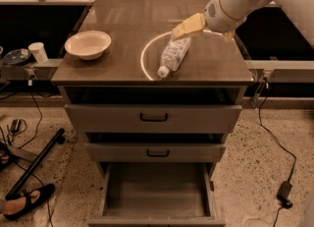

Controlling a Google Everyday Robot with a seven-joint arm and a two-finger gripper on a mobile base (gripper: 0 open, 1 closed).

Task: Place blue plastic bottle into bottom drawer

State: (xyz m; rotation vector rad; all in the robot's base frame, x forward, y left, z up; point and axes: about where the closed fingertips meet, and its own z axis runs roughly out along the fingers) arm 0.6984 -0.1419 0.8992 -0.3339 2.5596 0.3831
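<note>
The blue plastic bottle lies on its side on the cabinet top, white cap toward the front edge, inside a bright ring of light. My gripper hovers just above and behind the bottle's base end, at the tip of the white arm that reaches in from the upper right. The bottle rests on the top by itself. The bottom drawer stands pulled out at floor level, its flat grey inside bare.
A white bowl sits on the left of the cabinet top. The two upper drawers with dark handles are slightly out. A cup stands on the left ledge. A shoe, a pole and cables lie on the floor.
</note>
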